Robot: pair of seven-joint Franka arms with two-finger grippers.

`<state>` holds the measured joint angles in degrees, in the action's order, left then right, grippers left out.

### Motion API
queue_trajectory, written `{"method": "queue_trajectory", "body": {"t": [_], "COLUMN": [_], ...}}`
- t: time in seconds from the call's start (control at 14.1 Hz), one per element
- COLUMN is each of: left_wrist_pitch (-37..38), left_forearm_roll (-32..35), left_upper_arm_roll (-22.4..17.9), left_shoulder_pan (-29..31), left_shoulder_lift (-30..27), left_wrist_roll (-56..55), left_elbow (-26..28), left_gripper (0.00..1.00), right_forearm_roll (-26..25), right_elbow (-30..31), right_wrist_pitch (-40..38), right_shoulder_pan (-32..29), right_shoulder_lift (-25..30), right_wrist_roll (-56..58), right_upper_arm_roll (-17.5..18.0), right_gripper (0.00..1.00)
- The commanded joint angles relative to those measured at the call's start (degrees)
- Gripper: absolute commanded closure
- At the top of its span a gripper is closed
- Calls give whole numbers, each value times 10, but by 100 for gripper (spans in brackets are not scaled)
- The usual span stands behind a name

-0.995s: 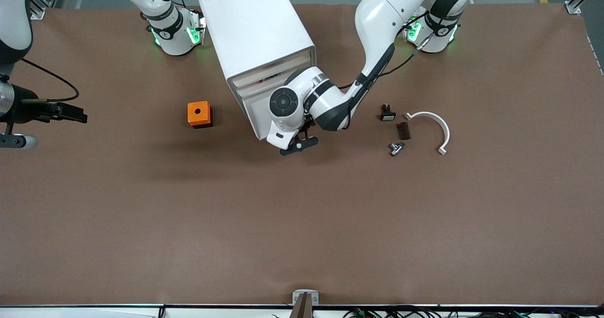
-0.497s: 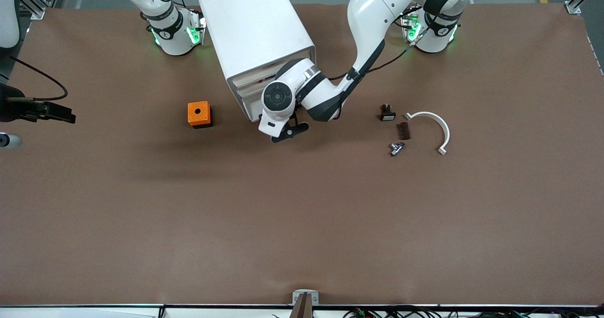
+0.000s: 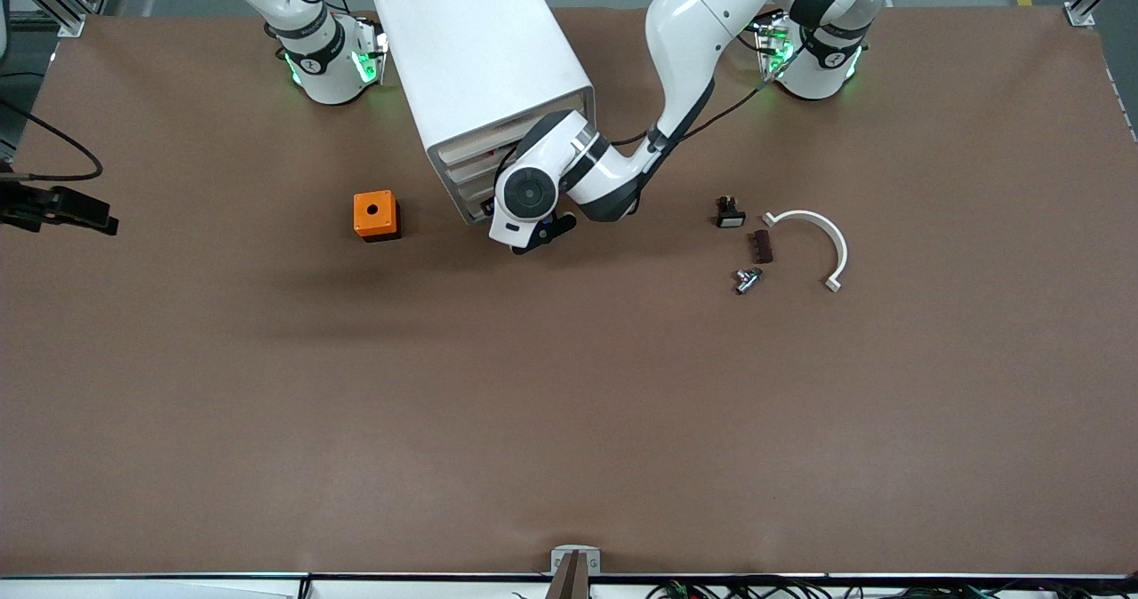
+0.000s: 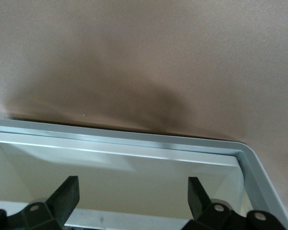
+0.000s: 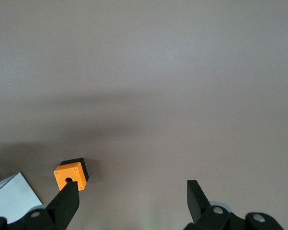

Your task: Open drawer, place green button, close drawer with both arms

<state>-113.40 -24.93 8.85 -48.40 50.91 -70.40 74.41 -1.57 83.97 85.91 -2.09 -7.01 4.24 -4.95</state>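
One white boxy cabinet [image 3: 484, 57] stands between the two arm bases, its white plastic drawer [image 4: 134, 165] almost shut. One left gripper [image 4: 133, 197] is in front of that drawer, fingers spread wide and holding nothing. One right gripper [image 5: 132, 197] waits over the table's edge at the right arm's end, also wide open and empty. One orange cube with a round hole [image 3: 375, 214] sits beside the cabinet. The button cannot be seen.

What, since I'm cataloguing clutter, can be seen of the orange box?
The orange box is a small, plastic-looking cube with a round dark hole in its top and a black lower part. It stands upright on the brown table, beside the white cabinet toward the right arm's end, touching nothing else.
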Motion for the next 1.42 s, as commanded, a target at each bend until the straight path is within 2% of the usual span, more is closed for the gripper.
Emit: {"method": "queue_trajectory", "body": {"t": [0.0, 0.14, 0.36, 0.5, 0.71, 0.85, 0.99, 1.07, 1.35], "left_wrist_pitch": [-2, -2, -2, 0, 10, 74, 133, 174, 305], "left_forearm_roll": [-13, -12, 4, 14, 103, 154, 175, 178, 180], "left_upper_arm_roll": [1, -7, -13, -12, -9, -9, -9, -9, -9], "left_shoulder_pan": [1, 7, 54, 100, 144, 176, 207, 231, 337], "left_shoulder_lift": [-8, -13, -28, -62, -134, -177, -208, -224, -301], "left_wrist_roll": [1, -4, -5, -2, -1, 2, 20, 59, 283], "left_elbow": [9, 5, -1, -8, -2, 0, 0, 0, 3], "left_gripper": [1, 1, 1, 1, 1, 1, 1, 1, 1], "right_forearm_roll": [1, 3, 12, 35, 35, 35, 35, 35, 32], "right_elbow": [-12, -14, -2, 4, 19, 45, 108, 129, 127], "right_wrist_pitch": [-9, -16, -40, -36, -32, -27, 8, 24, 8], "right_shoulder_pan": [-19, -21, -27, -36, -31, -31, -30, -30, -34], "right_shoulder_lift": [-5, -4, -2, 8, 36, 61, 110, 130, 131], "right_wrist_roll": [9, 9, 5, 12, 12, 12, 12, 12, 12], "right_upper_arm_roll": [11, 11, 10, 12, 14, 14, 15, 15, 13], "right_gripper": [0, 0, 0, 0, 0, 0, 0, 0, 0]}}
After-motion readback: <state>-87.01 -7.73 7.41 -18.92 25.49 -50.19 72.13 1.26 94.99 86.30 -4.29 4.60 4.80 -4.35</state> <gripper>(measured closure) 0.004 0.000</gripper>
